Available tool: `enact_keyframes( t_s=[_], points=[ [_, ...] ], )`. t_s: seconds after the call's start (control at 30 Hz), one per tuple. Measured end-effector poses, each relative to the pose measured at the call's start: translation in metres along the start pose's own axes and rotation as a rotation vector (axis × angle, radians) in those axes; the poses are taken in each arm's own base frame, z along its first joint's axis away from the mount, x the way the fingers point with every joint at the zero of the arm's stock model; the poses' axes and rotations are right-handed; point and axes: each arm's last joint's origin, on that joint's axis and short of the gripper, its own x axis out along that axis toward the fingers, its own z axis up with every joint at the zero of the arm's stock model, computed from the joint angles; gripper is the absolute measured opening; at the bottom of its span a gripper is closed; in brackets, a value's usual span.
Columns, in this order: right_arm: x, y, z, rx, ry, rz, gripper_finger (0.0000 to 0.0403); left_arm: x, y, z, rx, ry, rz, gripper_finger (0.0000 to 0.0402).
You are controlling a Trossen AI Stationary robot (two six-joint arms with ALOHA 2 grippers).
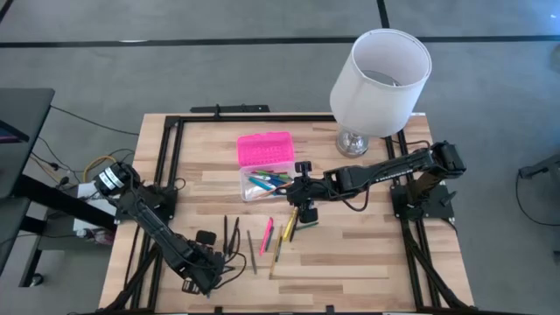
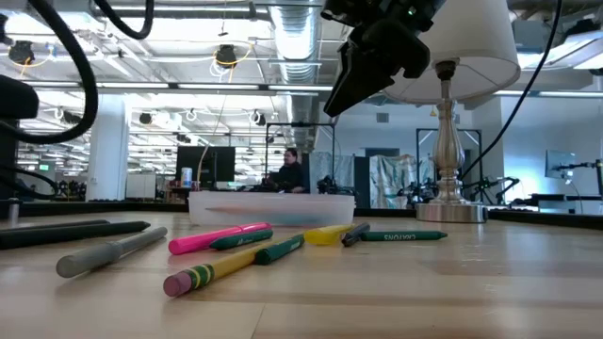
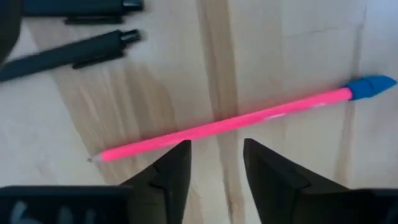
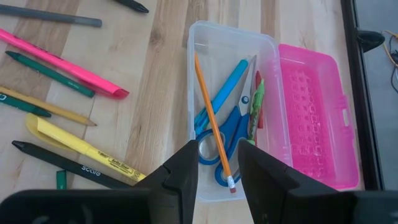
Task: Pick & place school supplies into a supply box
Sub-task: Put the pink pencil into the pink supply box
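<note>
A pink pencil [image 3: 217, 124] with a blue eraser cap lies flat on the wood. My left gripper [image 3: 214, 171] hangs open just above it, near the table's front left [image 1: 208, 262], pointing down and touching nothing. The supply box [image 4: 230, 74], a clear base with its pink lid [image 4: 314, 112] folded open, holds blue scissors [image 4: 227, 134], an orange pencil and a few pens. My right gripper [image 4: 217, 168] stands open above the box's near end [image 1: 300, 194], with nothing between its fingers. More school supplies [image 1: 267, 236] lie loose in front of the box.
Two black pens [image 3: 71, 53] lie close to the pink pencil. A white lamp [image 1: 378, 79] stands at the far right, behind the right arm. Pink and yellow highlighters, green markers and a yellow pencil [image 2: 217, 271] lie scattered mid-table. Black rails frame the tabletop.
</note>
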Motion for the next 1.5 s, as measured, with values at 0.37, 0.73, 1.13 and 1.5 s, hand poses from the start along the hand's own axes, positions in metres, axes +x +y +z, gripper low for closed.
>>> enact_keyframes(
  t_s=[0.37, 0.73, 1.13, 1.5],
  points=[
    [0.0, 0.0, -0.001, 0.006, 0.006, 0.002, 0.0107, 0.002, -0.015, -0.009, 0.517, -0.08, 0.121, 0.0158],
    [0.0, 0.0, 0.0, 0.008, 0.0, 0.0, 0.0107, 0.035, -0.019, -0.003, 0.663, 0.034, 0.149, 0.0136],
    [0.005, 0.003, -0.007, 0.007, 0.01, 0.003, 0.0107, 0.035, -0.003, 0.009, 0.571, 0.052, 0.094, 0.0043],
    [0.012, 0.008, -0.017, 0.015, 0.027, 0.005, 0.0107, 0.034, 0.017, 0.023, 0.397, 0.05, 0.045, 0.0022]
  ],
)
